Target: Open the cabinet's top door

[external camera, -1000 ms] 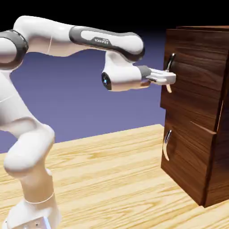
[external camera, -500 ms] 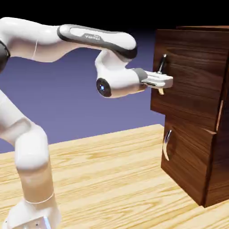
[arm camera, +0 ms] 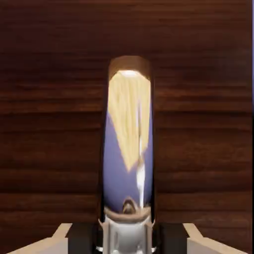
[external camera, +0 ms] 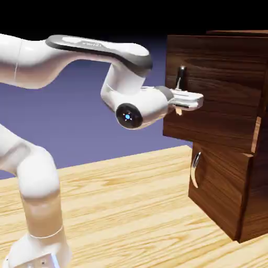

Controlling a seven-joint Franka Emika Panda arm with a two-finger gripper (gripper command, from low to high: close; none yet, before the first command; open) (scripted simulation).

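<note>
Hand view: we've got the handle [arm camera: 128, 139] right btwn the jaws, gripper [arm camera: 127, 240] closed on it, pads either side of the bar. Its long axis runs up-down on the door [external camera: 225, 78], approx square to the way the jaws close, so no sideways offset to fix. In the ext. view the door's L edge juts out past the lower panel [external camera: 220, 183], so we judge it's partly open, hinge prob. at the R; next pull shd arc out w/ the handle, wrist turning to match
</note>
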